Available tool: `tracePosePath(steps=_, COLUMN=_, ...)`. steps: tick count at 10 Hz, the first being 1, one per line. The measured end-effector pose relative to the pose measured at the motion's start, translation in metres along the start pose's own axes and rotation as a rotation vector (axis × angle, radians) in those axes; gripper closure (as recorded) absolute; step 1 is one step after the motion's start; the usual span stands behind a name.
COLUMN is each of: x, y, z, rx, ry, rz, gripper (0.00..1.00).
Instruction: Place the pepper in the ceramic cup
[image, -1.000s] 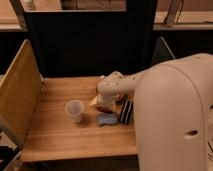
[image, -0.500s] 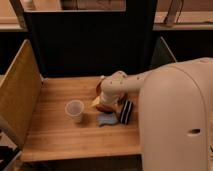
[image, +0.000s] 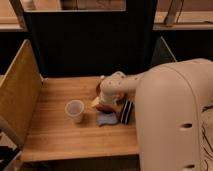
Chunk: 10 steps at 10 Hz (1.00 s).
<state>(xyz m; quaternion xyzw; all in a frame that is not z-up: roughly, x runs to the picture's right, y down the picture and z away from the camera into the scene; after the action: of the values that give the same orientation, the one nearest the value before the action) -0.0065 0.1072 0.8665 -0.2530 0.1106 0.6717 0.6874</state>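
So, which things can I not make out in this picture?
Pepper: not to be seen in the camera view; probably under the end effector, which hangs low over the orange-brown dish.
Blue pad and that dish: partly covered by the end effector.
Table, right side: hidden behind the robot's white arm.

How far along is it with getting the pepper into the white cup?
Done: nothing yet; the ceramic cup stands apart on the table, no pepper showing in it. In hand: the gripper is low beside the blue pad, fingers open; the pepper is not visible. Left: grasp it, carry it over, drop it in.
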Motion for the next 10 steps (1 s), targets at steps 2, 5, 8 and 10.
tracePosePath(steps=2, x=-0.005, y=0.001, z=0.004, rx=-0.007, ry=0.006, rz=-0.046, gripper=0.2)
tracePosePath(steps=5, x=-0.001, y=0.01, z=0.02, rx=-0.046, ry=0.041, rz=-0.085, gripper=0.2)
tracePosePath(steps=8, x=0.001, y=0.009, z=0.037, rx=-0.088, ry=0.078, rz=-0.098, gripper=0.2)
tracePosePath(steps=10, x=-0.003, y=0.012, z=0.043, rx=-0.115, ry=0.085, rz=-0.11, gripper=0.2)
